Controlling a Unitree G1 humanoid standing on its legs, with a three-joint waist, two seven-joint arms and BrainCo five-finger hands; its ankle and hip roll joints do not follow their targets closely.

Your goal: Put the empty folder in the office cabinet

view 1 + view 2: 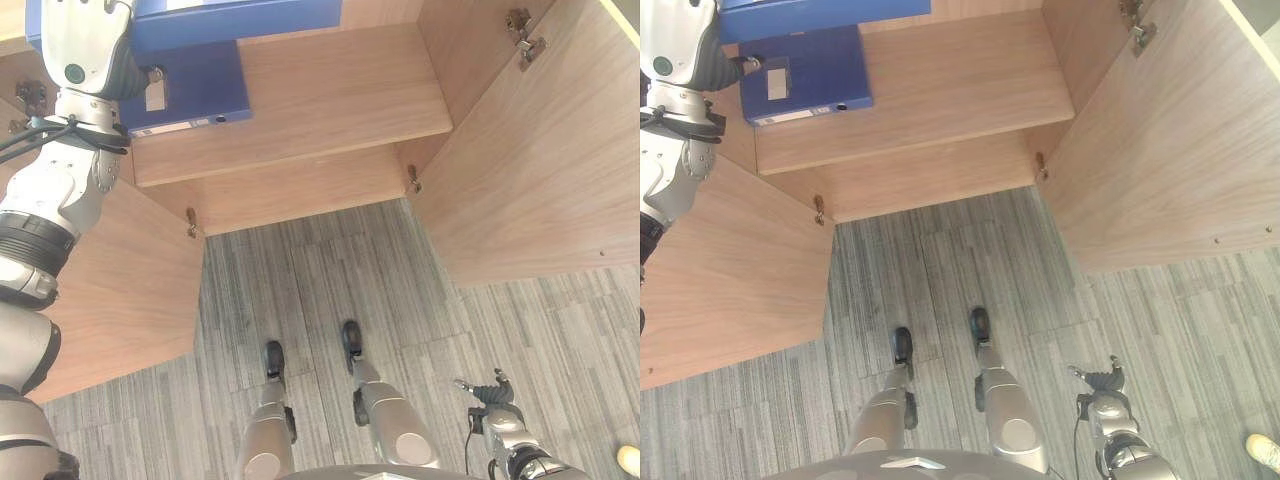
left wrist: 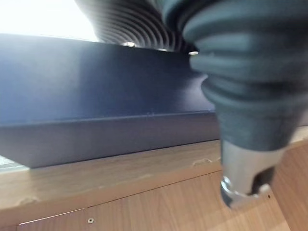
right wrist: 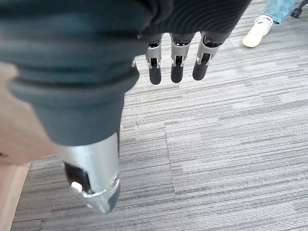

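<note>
A blue folder (image 1: pixel 235 20) lies across the cabinet's top at the top of the eye views. In the left wrist view its dark blue side (image 2: pixel 96 110) rests on the wooden edge (image 2: pixel 110 178). My left arm reaches up to the folder's left end. My left hand (image 2: pixel 243 168) is right against it, with the thumb showing beside the folder and the fingers hidden. A second blue folder (image 1: pixel 195 95) lies flat on the middle shelf (image 1: pixel 340 90). My right hand (image 3: pixel 175 62) hangs low at the right over the carpet, fingers straight and holding nothing.
Both cabinet doors stand open: the left door (image 1: pixel 120 300) and the right door (image 1: pixel 540 150). Grey striped carpet (image 1: pixel 300 290) lies in front. A person's shoe (image 3: pixel 258 30) is on the floor at the far right.
</note>
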